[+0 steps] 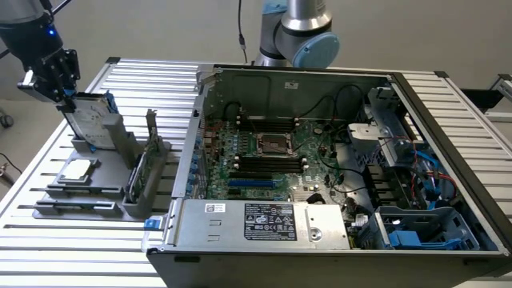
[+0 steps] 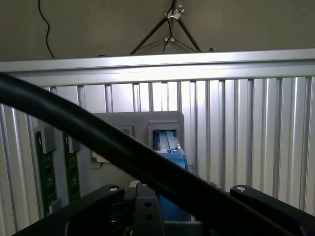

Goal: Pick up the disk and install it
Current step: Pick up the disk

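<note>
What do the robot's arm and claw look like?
The arm is a silver metal tube with a light blue round joint cap. The claw is black and boxy, with a small blue light above it. A thick black cable crosses the wrist view.

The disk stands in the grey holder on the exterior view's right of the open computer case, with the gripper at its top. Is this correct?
Only the side is wrong. In the exterior view, the disk stands in the grey holder on that view's left of the open computer case, with the gripper at its top.
</note>
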You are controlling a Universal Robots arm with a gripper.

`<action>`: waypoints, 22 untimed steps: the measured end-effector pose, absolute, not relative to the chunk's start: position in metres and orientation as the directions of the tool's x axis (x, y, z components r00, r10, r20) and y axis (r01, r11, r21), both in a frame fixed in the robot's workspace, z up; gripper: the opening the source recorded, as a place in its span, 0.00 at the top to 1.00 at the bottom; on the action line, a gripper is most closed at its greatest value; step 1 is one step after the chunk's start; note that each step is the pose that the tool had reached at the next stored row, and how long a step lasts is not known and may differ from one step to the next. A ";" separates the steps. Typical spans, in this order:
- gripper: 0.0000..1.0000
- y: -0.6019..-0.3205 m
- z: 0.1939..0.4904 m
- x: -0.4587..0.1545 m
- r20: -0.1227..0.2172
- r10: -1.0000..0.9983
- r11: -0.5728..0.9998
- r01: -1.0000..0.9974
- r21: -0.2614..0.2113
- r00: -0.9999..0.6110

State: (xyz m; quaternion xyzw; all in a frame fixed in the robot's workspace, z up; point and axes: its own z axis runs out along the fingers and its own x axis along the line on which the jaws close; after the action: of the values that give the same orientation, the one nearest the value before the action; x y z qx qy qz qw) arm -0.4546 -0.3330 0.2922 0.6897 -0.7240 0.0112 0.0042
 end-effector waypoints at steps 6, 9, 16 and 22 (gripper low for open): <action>0.67 -0.335 0.292 -0.455 0.022 -0.999 0.050 -0.999 -0.010 -0.050; 0.67 -0.336 0.292 -0.455 0.022 -0.998 0.051 -0.999 -0.010 -0.051; 0.67 -0.338 0.292 -0.455 0.022 -0.998 0.054 -0.998 -0.010 -0.054; 0.67 -0.338 0.292 -0.455 0.022 -0.998 0.054 -0.998 -0.010 -0.054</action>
State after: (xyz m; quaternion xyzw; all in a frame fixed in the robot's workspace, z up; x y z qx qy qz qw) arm -0.4546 -0.3382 0.2917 0.6876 -0.7260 0.0113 0.0043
